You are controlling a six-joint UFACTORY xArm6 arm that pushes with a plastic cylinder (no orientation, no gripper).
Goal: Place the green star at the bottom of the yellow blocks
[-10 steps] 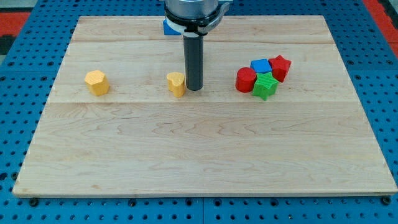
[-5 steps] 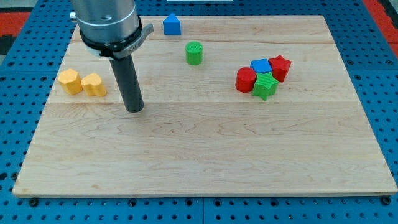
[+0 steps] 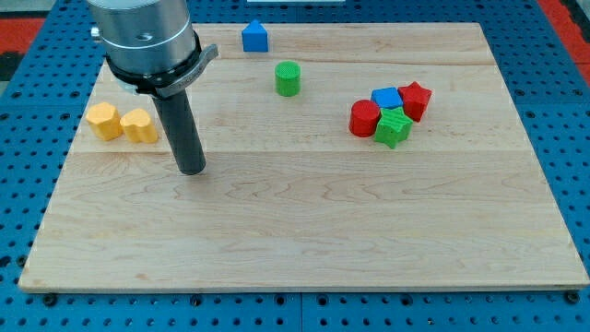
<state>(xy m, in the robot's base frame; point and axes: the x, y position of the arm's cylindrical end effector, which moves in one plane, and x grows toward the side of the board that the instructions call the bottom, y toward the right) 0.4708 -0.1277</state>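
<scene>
Camera view, wooden board (image 3: 304, 231) on a blue perforated base (image 3: 572, 138). My tip (image 3: 192, 170) rests on the board at the view's left, just to the right of and slightly below the two yellow blocks; it touches neither. The arm carries a plain rod with no jaws, so it holds nothing. The yellow blocks, a hexagonal one (image 3: 102, 121) and a heart-shaped one (image 3: 139, 125), sit side by side and touching near the board's left edge. The green star (image 3: 395, 127) lies well apart from them, at the view's right, at the bottom of a tight cluster: a red cylinder (image 3: 364, 118) touches it on the left, a blue cube (image 3: 386, 98) sits directly above it, and a red star (image 3: 415, 100) sits to its upper right. A green cylinder (image 3: 289, 78) stands alone near the top centre, and a blue block (image 3: 254, 37) with a peaked top lies at the board's top edge.
</scene>
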